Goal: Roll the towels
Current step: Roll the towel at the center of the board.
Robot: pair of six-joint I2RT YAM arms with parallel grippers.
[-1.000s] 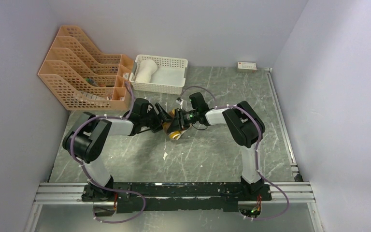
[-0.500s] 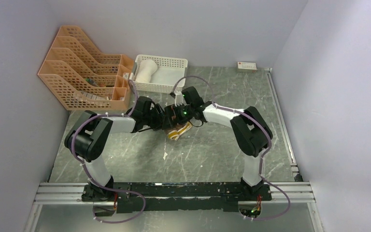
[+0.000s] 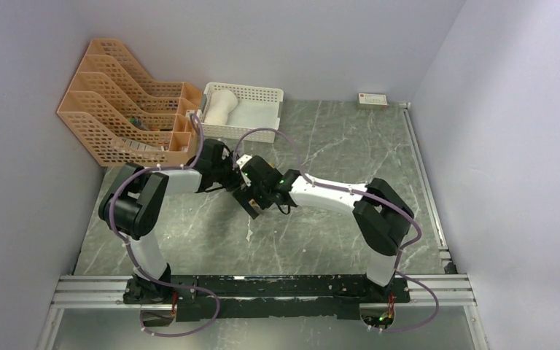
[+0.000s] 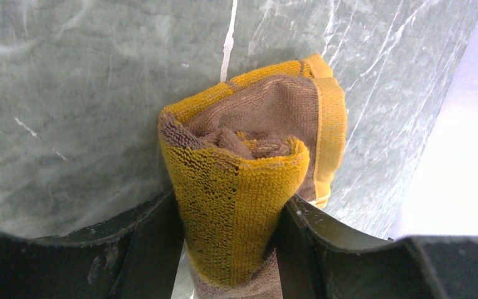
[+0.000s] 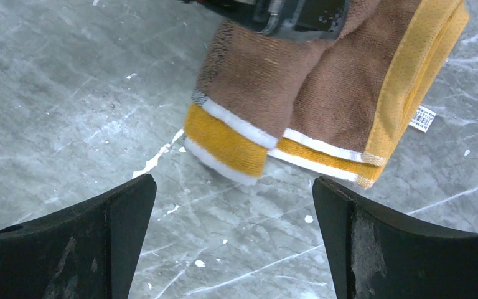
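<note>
- Far L, top cam only: orange file racks (image 3: 127,102) stand against the L wall. Neither wrist cam shows them.
- Beside them is the white basket (image 3: 246,132), at the back of the table (image 3: 321,233). The cream towel (image 3: 219,107) lies rolled in its L half, long axis approx front-to-back, near end tipped a bit L. You only get this from the top cam.
- Your left gripper (image 4: 229,200) is clamped on the brown towel (image 4: 243,174), w/ fingers (image 4: 155,243) pressed on both sides of the roll.
- L wrist cam looks into the roll's open end: brown coil inside, mustard-yellow wrap outside. Its long axis runs along the fingers, pointing out from the wrist toward the table.
- Top cam shows you only small yellow bits of the brown towel. The rest is hidden under the two wrists, which meet mid-table in front of the basket.
- R wrist cam gives the side view. The brown towel slants from upper R, where the left gripper's black body holds it, down to lower L. It ends in yellow & white stripes at the table; can't tell if touching.
- Tag (image 5: 422,118): small white label w/ barcode at the towel's R edge. Print too small to read.
- Your right gripper (image 5: 231,182) has its jaws spread wide w/ only bare table betw. them. The towel's striped end sits just beyond the tips.
- Far R, back: small white box (image 3: 372,100) w/ a red mark, by the wall. Writing not readable.
</note>
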